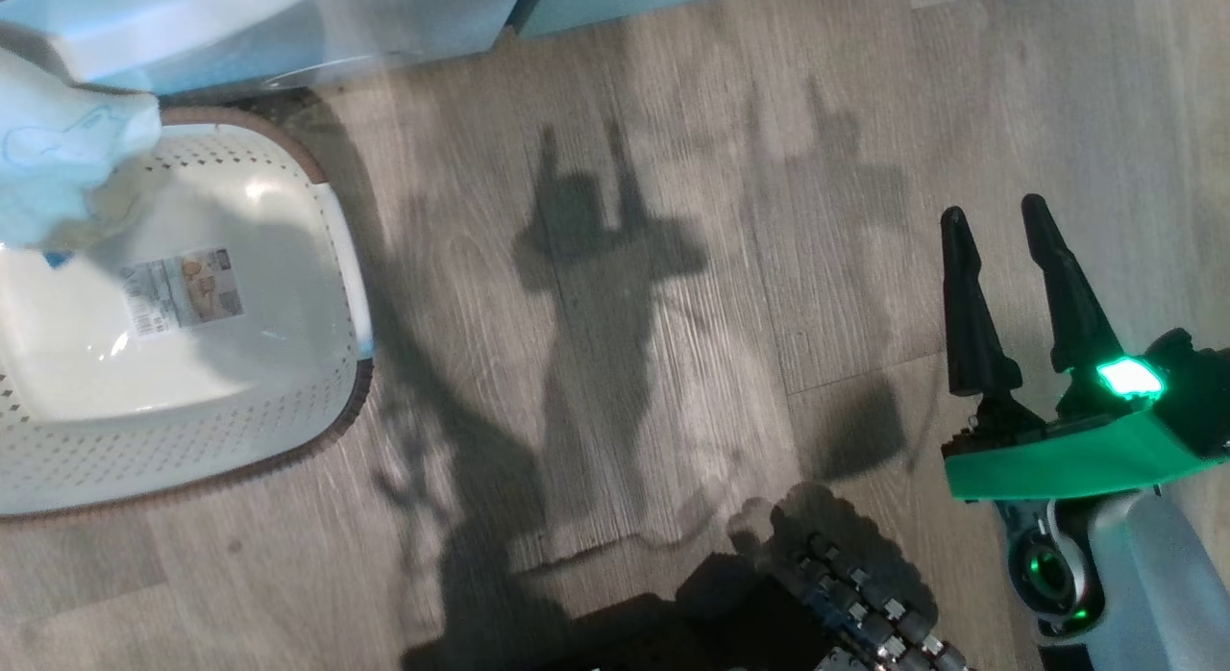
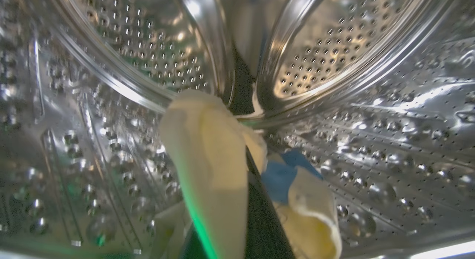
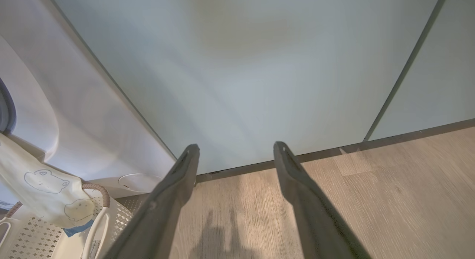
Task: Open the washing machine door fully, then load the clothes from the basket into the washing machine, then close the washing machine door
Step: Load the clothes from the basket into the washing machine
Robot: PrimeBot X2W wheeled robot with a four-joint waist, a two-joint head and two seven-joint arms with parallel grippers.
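The left gripper [image 2: 246,147] is clamped on the clothes [image 2: 207,166] inside the washing machine drum [image 2: 371,147]. One garment [image 1: 67,152] hangs over the otherwise bare basket [image 1: 332,267]. The right gripper [image 1: 993,210] idles with its fingers apart; by judgement, release and door closing remain.

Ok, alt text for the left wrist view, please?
A pale yellow garment drapes over the shut left gripper, deep inside the shiny perforated steel washer drum. A bright blue patch and more cream cloth lie just right of its dark fingers.
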